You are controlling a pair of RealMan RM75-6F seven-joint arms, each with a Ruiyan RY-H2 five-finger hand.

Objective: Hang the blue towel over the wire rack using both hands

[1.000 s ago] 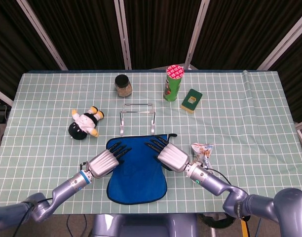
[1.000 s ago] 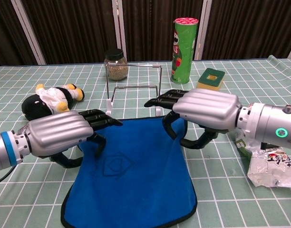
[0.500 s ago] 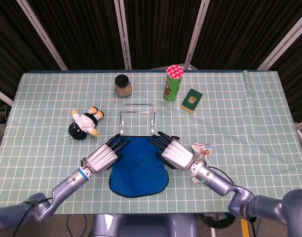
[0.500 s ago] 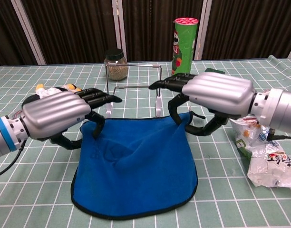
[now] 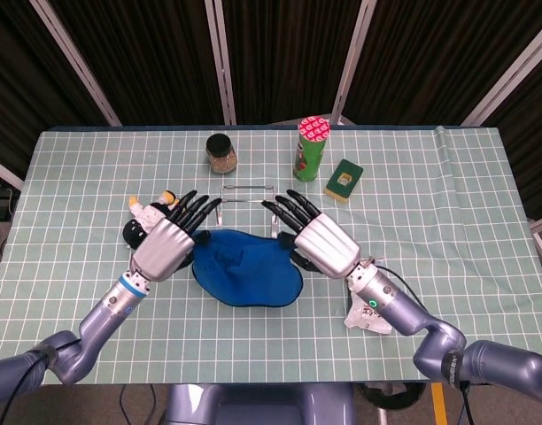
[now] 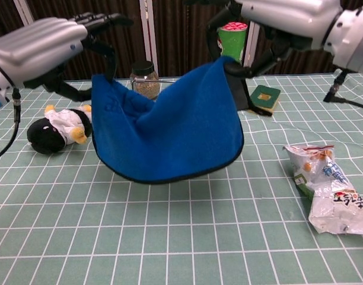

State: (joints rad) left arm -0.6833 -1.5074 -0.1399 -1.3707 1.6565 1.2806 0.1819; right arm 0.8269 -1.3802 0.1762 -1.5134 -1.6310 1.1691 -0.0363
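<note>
Two surfaces frame your workspace: a table under a pale green grid-pattern cloth (image 5: pixel 448 195) and a wall of black curtains with white struts (image 5: pixel 280 53) behind it. On the cloth stand a dark-lidded glass jar (image 5: pixel 221 152), a green crisp tube (image 5: pixel 310 149) and a green sponge (image 5: pixel 344 180), with a penguin plush toy (image 6: pixel 54 126) and a crinkled snack packet (image 6: pixel 327 187). Since half a second ago you have raised the blue towel (image 6: pixel 169 124) clear of the table; your left hand (image 5: pixel 169 241) and right hand (image 5: pixel 320 241) each pinch an upper corner, near the wire rack (image 5: pixel 246 189)
</note>
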